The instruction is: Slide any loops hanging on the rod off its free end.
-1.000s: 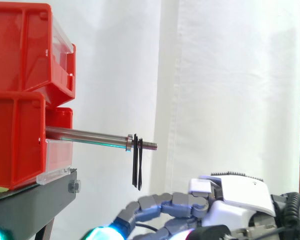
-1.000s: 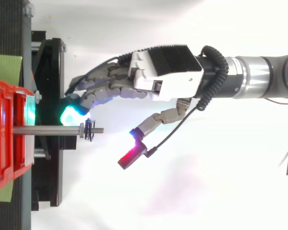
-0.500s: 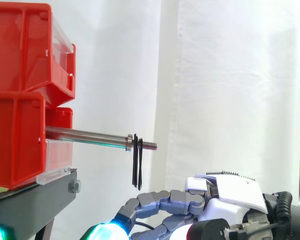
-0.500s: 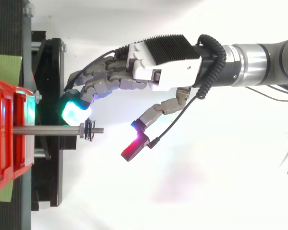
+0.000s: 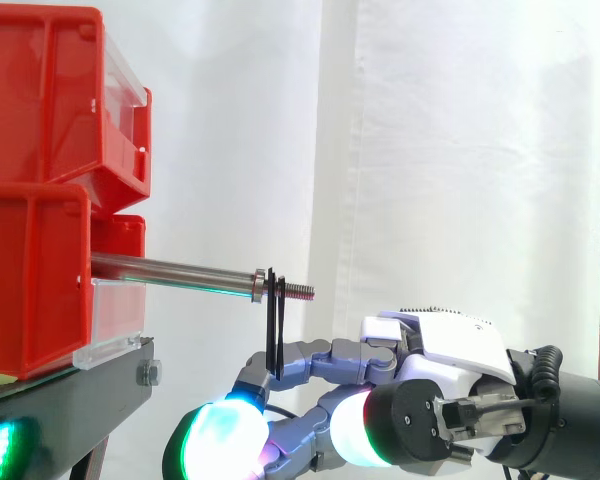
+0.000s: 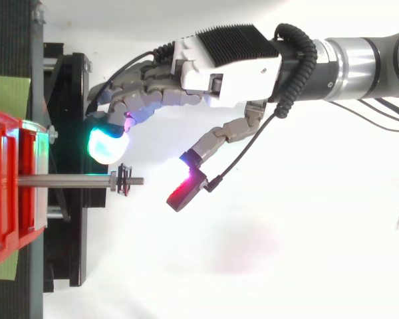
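Here the black loops (image 5: 274, 325) hang just short of the rod's (image 5: 170, 272) threaded free end, and the hand (image 6: 226, 63) sits beside and below them, fingers loosely bent, holding nothing, seemingly placed to sweep them off.

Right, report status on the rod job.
Hand open, beside the rod, holding nothing. Black loops hanging near rod's threaded free end. Nothing blocking that end.

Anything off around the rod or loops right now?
Nothing stands out. The black loops hang straight down near the threaded free end of the rod. The hand is off to one side of them, not touching.
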{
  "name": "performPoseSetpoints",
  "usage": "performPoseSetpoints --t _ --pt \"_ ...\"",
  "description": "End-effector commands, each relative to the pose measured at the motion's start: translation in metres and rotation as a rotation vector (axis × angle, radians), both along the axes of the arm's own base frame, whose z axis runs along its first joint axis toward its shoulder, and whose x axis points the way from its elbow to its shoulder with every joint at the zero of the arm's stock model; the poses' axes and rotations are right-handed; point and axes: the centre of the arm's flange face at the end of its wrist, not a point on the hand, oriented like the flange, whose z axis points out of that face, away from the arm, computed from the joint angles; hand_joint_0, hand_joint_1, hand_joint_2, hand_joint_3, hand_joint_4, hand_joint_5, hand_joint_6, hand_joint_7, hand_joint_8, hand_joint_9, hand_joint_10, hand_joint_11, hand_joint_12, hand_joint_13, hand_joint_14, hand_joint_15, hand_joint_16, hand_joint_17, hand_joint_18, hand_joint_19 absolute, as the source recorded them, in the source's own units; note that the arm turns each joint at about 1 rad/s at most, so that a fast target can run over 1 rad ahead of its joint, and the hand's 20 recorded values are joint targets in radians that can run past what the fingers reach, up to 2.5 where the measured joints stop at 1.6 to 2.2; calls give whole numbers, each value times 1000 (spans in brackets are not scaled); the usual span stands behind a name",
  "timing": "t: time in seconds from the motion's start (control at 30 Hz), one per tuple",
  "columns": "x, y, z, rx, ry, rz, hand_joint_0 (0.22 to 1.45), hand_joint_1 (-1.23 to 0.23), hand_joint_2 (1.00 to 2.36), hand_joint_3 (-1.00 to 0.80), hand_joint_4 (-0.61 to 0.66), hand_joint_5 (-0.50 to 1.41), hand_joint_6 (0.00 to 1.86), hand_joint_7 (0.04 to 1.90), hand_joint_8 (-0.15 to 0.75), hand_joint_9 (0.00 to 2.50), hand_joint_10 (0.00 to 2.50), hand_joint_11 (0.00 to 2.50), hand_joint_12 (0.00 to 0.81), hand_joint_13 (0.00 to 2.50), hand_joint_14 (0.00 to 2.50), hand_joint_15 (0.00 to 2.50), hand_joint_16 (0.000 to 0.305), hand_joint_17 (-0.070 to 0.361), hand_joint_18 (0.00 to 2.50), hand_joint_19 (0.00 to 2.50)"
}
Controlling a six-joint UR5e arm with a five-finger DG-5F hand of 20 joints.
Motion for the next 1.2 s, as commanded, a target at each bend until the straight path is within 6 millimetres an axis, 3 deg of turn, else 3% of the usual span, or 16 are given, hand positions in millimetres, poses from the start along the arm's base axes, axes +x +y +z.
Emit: performPoseSetpoints --t 0.0,0.3,0.53,1.17 --pt "0 0 0 0 3 1 578 -618 1000 -496 243 -112 503 1080 258 698 1 74 298 413 0 0 39 87 416 280" --pt "4 0 6 29 -5 4 584 -618 1001 -490 236 -102 503 1129 257 707 4 71 297 421 0 0 38 86 420 286" --pt "7 8 8 148 14 12 582 -617 1000 -489 237 -101 503 1127 260 709 2 79 296 424 0 4 38 86 430 284" --pt "11 24 9 163 7 10 584 -615 1001 -488 225 -91 502 1189 260 709 0 81 296 426 0 2 38 86 432 285"
